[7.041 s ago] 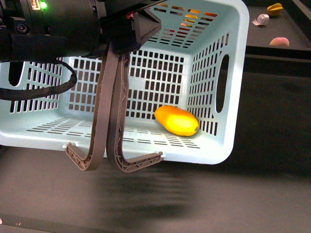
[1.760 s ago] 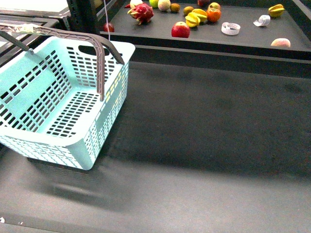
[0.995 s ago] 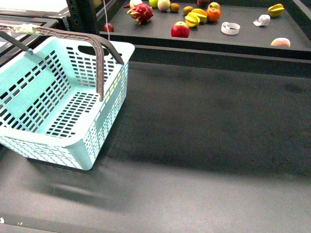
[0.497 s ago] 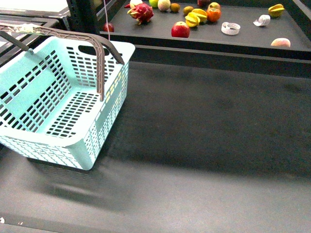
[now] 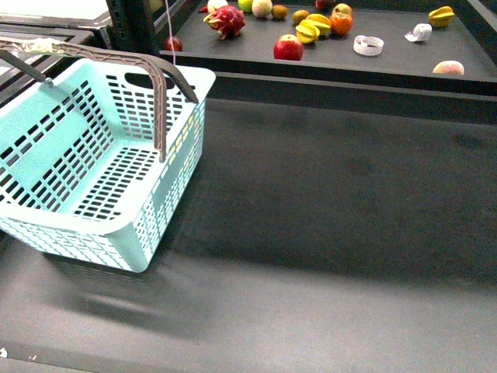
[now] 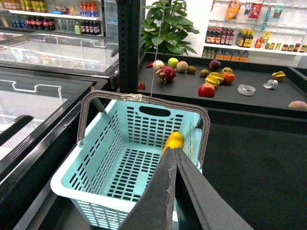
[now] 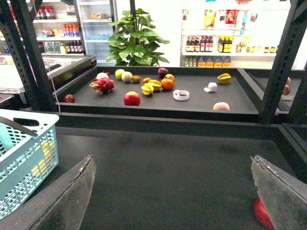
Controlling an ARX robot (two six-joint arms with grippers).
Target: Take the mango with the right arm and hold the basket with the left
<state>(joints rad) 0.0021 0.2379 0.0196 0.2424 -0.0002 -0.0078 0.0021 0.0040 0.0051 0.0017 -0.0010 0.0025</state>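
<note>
The light-blue slotted basket [image 5: 46, 148] stands at the left of the dark table with its brown handles [image 5: 159, 101] up. The mango [image 6: 173, 140] lies inside it against the side wall and is partly hidden by my left gripper [image 6: 174, 150]. In the front view only yellow shows through the wall slots. My left gripper is shut and empty, short of the basket [image 6: 144, 124] and apart from its handles. My right gripper [image 7: 172, 158] is open and empty over the bare table, to the right of the basket [image 7: 24, 153]. Neither arm shows in the front view.
A raised back shelf [image 5: 388, 66] holds a dragon fruit [image 5: 225, 19], a red apple [image 5: 288, 48], a starfruit [image 5: 439, 14], a peach [image 5: 449, 68] and a tape roll [image 5: 368, 45]. A black rack post [image 5: 128, 23] stands behind the basket. Something red [image 7: 261, 213] lies by my right finger.
Seven seconds ago the basket hung close to the camera under my left arm, mango visible inside. Now it stands at the left. The basket has not moved in the last two seconds.
</note>
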